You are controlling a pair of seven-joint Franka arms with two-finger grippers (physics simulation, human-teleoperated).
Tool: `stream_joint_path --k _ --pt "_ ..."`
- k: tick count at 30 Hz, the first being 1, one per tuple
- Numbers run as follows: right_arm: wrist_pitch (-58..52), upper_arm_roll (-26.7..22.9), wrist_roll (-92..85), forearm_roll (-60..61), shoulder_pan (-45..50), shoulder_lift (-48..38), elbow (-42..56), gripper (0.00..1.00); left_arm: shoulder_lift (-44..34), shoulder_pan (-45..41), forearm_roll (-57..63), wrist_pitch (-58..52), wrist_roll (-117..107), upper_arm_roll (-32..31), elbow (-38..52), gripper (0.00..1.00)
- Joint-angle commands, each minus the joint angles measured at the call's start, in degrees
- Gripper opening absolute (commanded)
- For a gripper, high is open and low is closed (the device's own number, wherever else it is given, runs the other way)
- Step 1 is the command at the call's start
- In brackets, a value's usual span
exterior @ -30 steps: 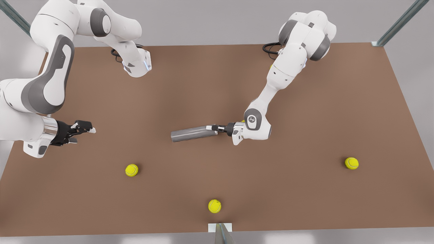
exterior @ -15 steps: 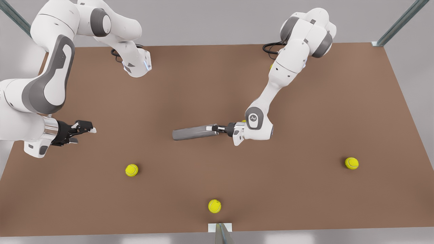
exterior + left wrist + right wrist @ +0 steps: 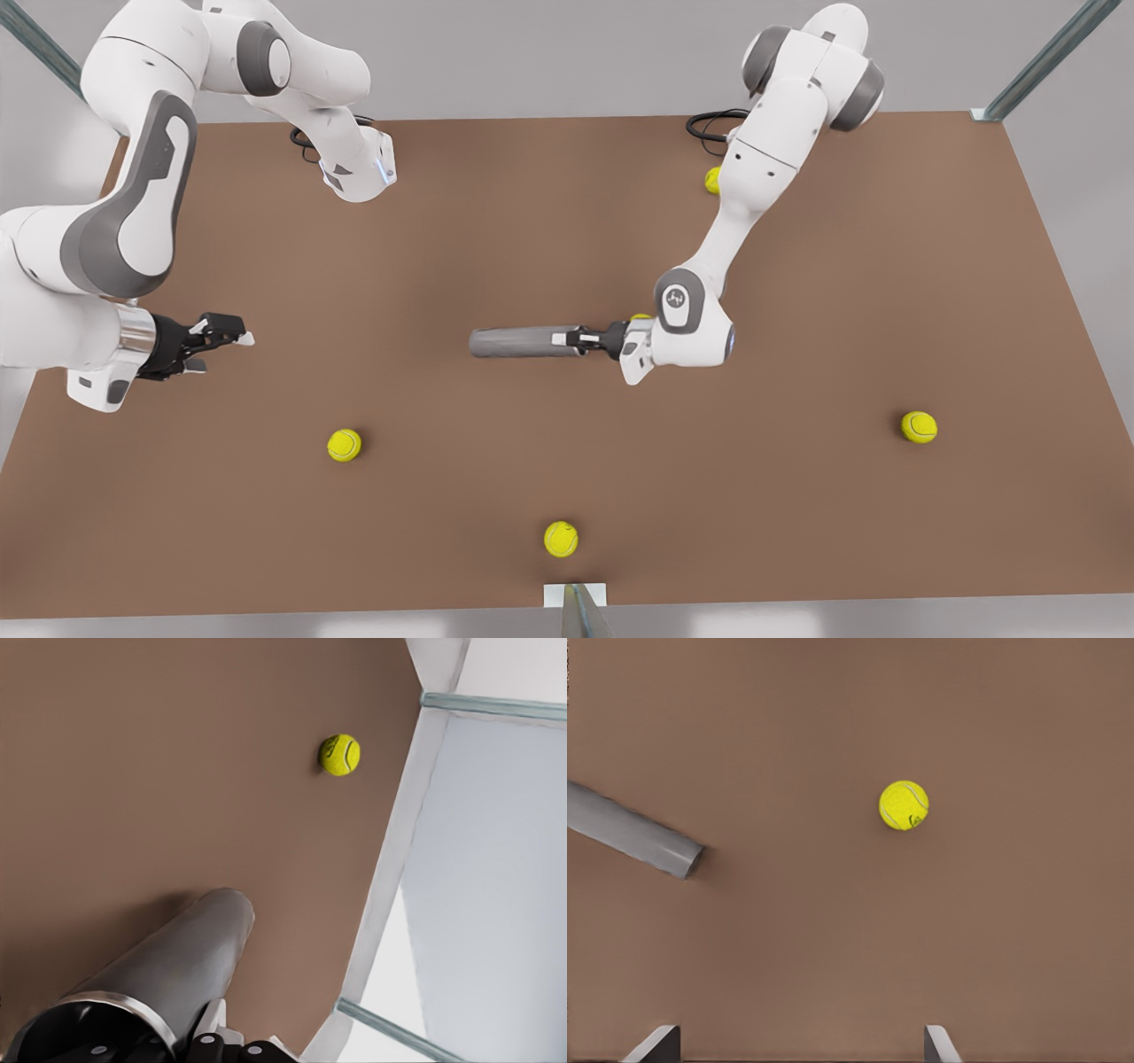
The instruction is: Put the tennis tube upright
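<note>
The tennis tube (image 3: 518,342) is a dark grey cylinder lying about level over the middle of the table, its long axis running across the front view. My left gripper (image 3: 576,339), on the arm at the front view's right, is shut on the tube's lighter-rimmed end. The left wrist view looks along the tube (image 3: 168,970) from that rim, with the left gripper (image 3: 177,1047) at its wall. My right gripper (image 3: 226,335) waits open near the front view's left edge, far from the tube. Its two fingertips (image 3: 656,1043) stand wide apart, and the tube (image 3: 633,833) shows farther off.
Several yellow-green tennis balls lie on the brown table (image 3: 842,292): one at the front left (image 3: 344,445), one at the front edge (image 3: 561,539), one at the right (image 3: 919,427), one at the back (image 3: 713,180). A metal post (image 3: 580,611) stands at the front edge.
The left gripper has drawn the tube toward the front view's right, and the tube now lies more level. The back ball has come out from behind the arm. The right arm is still.
</note>
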Motion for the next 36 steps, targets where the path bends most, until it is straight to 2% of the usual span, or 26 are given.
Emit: stream_joint_path --k 1,7,13,14,26,32,36 --pt "0.0 0.0 -0.5 -0.1 0.1 0.0 0.0 1.00 -0.4 0.0 2.6 0.0 -0.5 0.0 0.0 0.21" --pt "0.0 -0.1 -0.8 -0.1 0.0 0.0 0.0 1.00 -5.5 0.1 11.5 -0.4 -11.6 2.0 0.0 0.21" --pt "-0.1 -0.1 -2.0 -0.7 0.1 0.0 0.0 1.00 -9.6 0.5 28.9 -0.2 -21.4 2.6 0.3 0.21" --pt "0.0 -0.1 -4.2 -1.6 0.3 0.0 0.0 1.00 -10.3 0.1 30.3 -0.3 -21.6 5.3 0.3 0.21" --pt "-0.1 0.0 -4.4 -1.3 0.3 0.0 0.0 1.00 -19.5 0.1 58.1 -5.5 -27.9 13.8 0.4 0.21" --pt "-0.8 0.0 -4.4 -1.2 0.5 -0.1 0.0 1.00 -22.0 0.1 78.1 -10.2 -30.5 15.8 0.6 0.21" --pt "-0.8 0.0 -4.4 -1.2 0.4 0.0 0.0 1.00 -21.2 0.1 82.2 -12.7 -32.1 15.8 0.5 0.21"
